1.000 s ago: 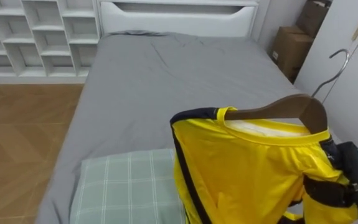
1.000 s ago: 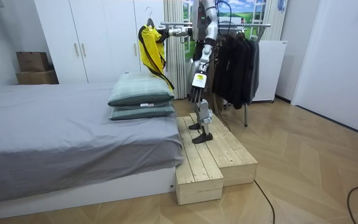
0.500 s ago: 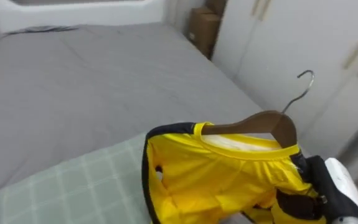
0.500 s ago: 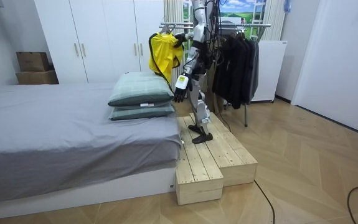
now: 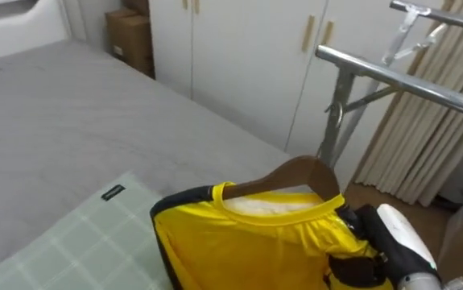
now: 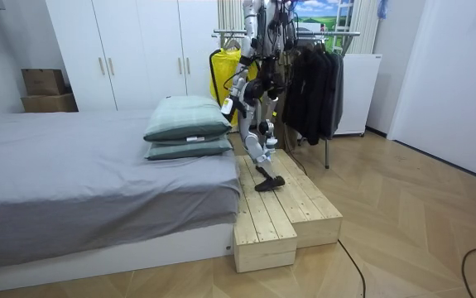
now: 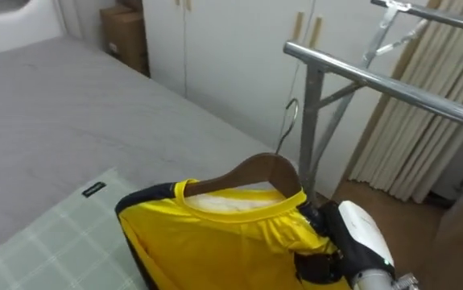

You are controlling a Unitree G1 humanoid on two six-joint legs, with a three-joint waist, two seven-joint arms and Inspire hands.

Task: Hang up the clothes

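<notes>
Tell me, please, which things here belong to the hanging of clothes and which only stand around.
Belong to the job: yellow shirt; wooden hanger inside it; right hand, gripping the hanger's end; metal rail of the clothes rack.
Only standing around: bed; green checked pillow; cardboard box; white wardrobe; left hand, hanging idle.

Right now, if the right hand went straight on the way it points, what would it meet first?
The right hand, shut on the hanger, aims left of the rack post; likely the wardrobe first, though depth is unclear.
</notes>
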